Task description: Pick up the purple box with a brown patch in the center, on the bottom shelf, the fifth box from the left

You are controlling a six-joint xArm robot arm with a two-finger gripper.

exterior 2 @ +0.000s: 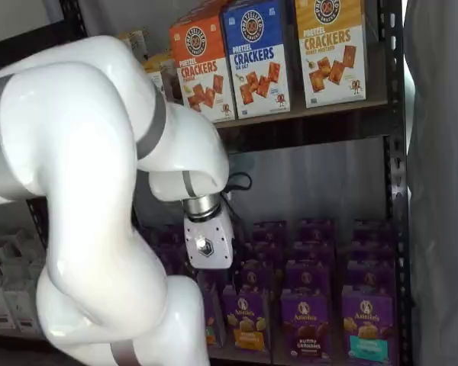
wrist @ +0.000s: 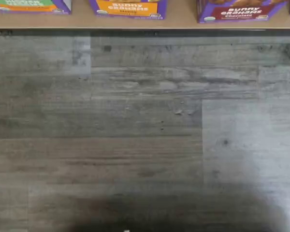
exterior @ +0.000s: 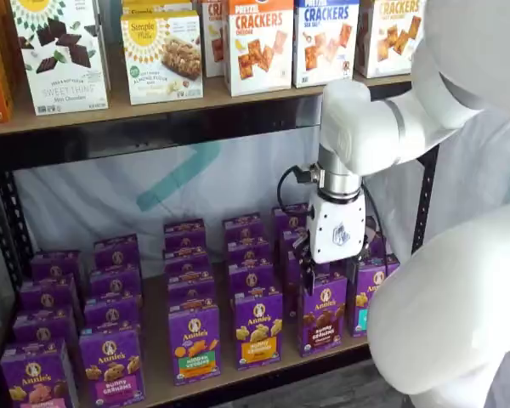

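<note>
Wrist view shows grey plank floor [wrist: 145, 135] below the bottom shelf [wrist: 179, 19]; pincer [exterior: 330, 274] state unclear.

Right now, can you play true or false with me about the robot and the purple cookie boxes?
1. The gripper is holding the purple box. False: it hangs out in front of that box, which stands on the bottom shelf.
2. The purple box shows dark brown cookies on its front. True.
3. Pretzel crackers boxes stand on the shelf above. True.
4. The box with the yellow-orange label lies tipped over. False: it stands upright beside the purple box.
5. The wrist view shows carpet below the shelf. False: it shows a grey wood-look floor.
</note>
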